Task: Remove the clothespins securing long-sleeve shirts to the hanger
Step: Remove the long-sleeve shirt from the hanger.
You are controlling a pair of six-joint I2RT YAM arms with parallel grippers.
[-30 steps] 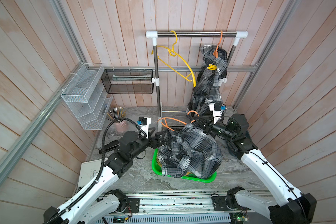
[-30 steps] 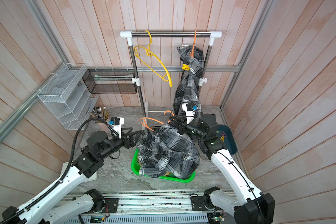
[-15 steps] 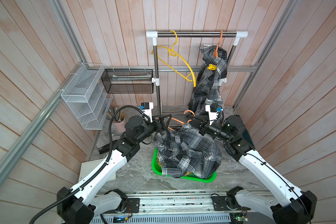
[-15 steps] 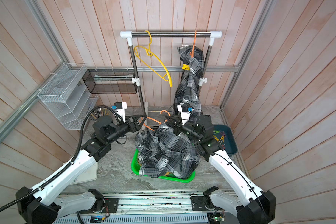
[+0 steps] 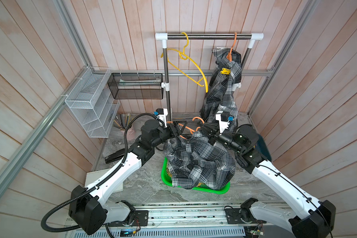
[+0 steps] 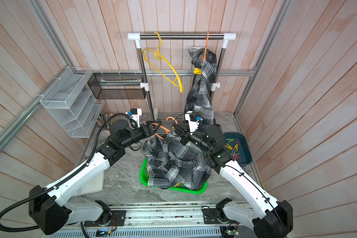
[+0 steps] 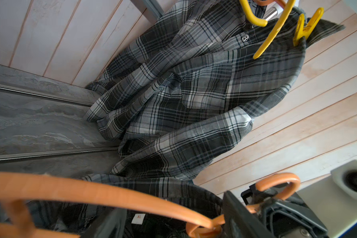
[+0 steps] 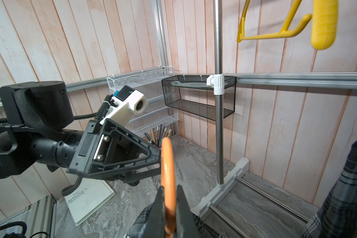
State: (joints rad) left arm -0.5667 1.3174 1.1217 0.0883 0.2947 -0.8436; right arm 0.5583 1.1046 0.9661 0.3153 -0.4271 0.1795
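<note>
Right claw pinches the orange hanger; left claw gapes beside it. The limp shirt beneath probably pulls best by the collar.

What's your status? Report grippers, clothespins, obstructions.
Right gripper shut on orange plastic hanger; left gripper open beside it. Yellow plastic clothespin clipped on hung grey plaid shirt. Second grey plaid shirt drapes held hanger.

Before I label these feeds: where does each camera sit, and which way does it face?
Both top views: overhead above the base, looking down at rack and basket; left arm, right arm show.
Left wrist: on the left arm, faces the hanging shirt; own fingers at edge.
Right wrist: faces the left end effector; right end effector clamps orange hanger.
Shared: both wrist views show that hanger.
</note>
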